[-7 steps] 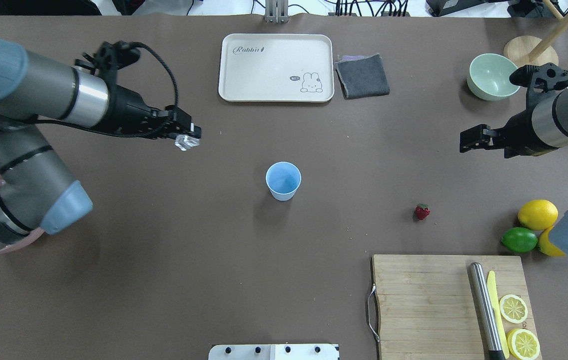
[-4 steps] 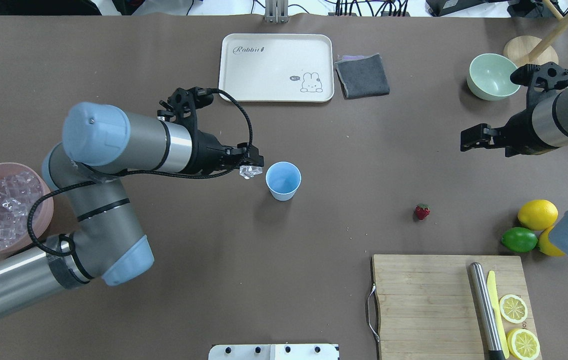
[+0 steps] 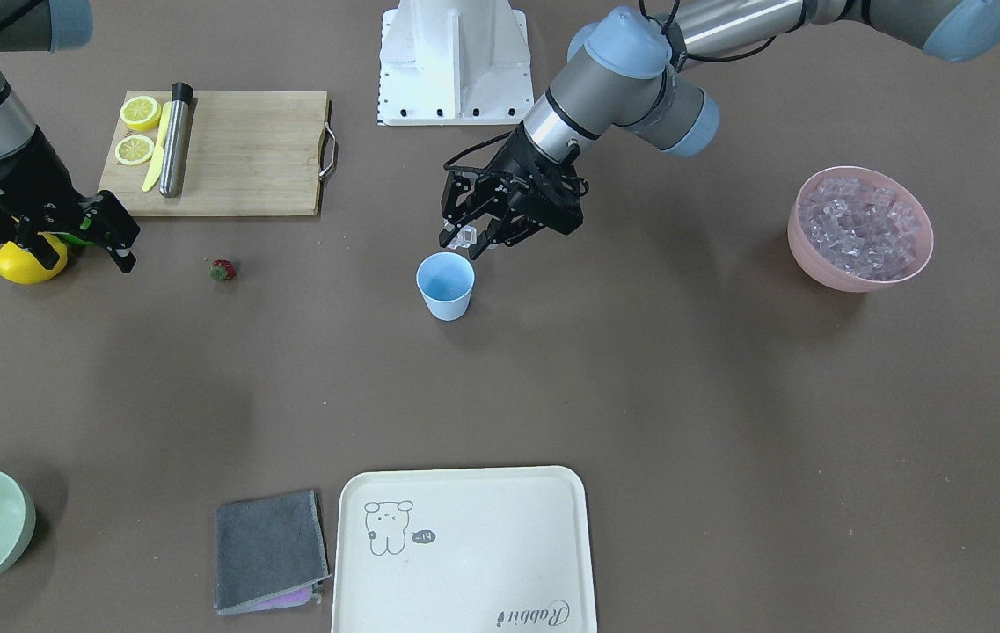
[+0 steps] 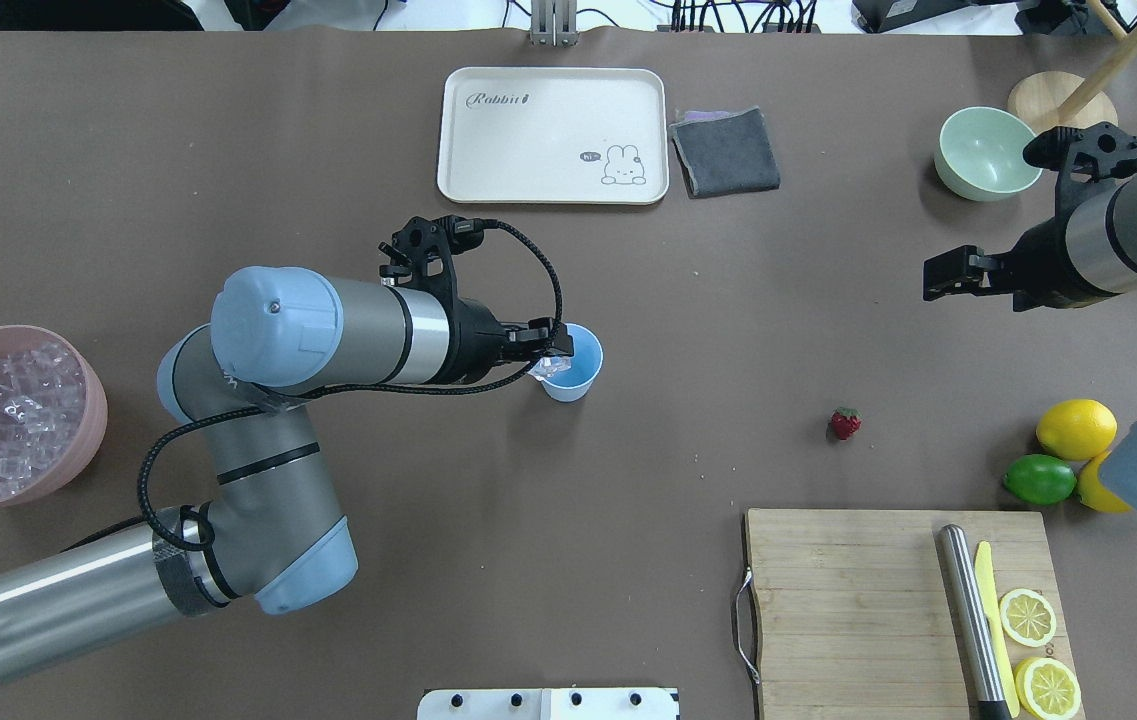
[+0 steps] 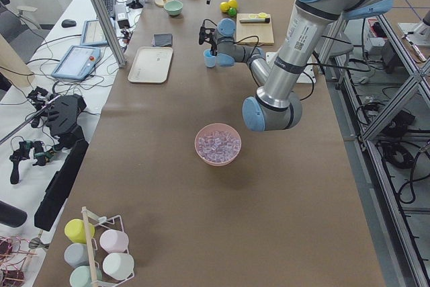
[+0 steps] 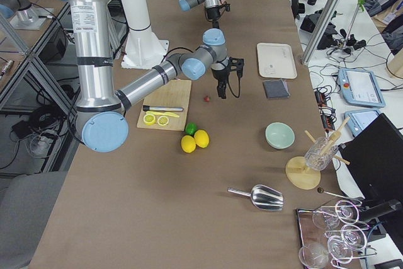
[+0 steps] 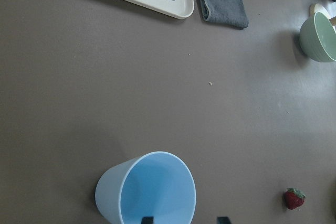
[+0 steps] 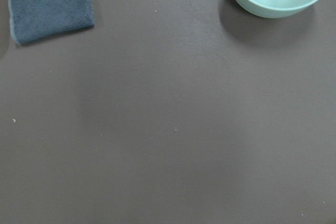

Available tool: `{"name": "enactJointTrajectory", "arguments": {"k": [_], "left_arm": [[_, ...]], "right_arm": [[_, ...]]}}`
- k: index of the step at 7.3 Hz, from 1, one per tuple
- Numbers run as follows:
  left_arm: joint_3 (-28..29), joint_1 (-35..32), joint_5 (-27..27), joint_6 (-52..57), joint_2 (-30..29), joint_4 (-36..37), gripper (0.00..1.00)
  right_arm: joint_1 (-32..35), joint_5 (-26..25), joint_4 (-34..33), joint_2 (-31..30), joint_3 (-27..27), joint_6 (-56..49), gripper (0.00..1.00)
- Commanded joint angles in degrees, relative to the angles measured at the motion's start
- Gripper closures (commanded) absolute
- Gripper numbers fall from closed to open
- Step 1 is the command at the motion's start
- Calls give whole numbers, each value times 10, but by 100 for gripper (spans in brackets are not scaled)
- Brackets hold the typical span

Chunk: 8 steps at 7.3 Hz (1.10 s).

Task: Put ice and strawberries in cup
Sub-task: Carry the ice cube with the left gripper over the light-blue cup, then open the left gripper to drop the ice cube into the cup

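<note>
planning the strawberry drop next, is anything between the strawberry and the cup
Nothing visible does: bare table runs from the strawberry to the cup. The left gripper, holding an ice cube, hangs over the cup's opposite rim.

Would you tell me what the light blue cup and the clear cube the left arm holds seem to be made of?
Small light blue cup: likely plastic, matte, uniformly coloured thin wall. Small clear cube: glassy, see-through; ice or acrylic, cannot tell.
</note>
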Motion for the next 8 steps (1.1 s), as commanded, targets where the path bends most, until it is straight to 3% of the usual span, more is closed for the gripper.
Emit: {"name": "enactJointTrajectory", "arguments": {"k": [1, 6, 7, 8], "left_arm": [[20, -1, 23, 0, -12, -2, 100], [44, 0, 41, 3, -26, -5, 100], [47, 1, 40, 5, -26, -8, 68], [47, 1, 40, 14, -25, -8, 16]], "right_arm": [[0, 0, 0, 0, -1, 0, 0], [0, 0, 0, -1, -2, 0, 0], [0, 0, 0, -1, -3, 0, 0], [0, 0, 0, -1, -3, 0, 0]]}}
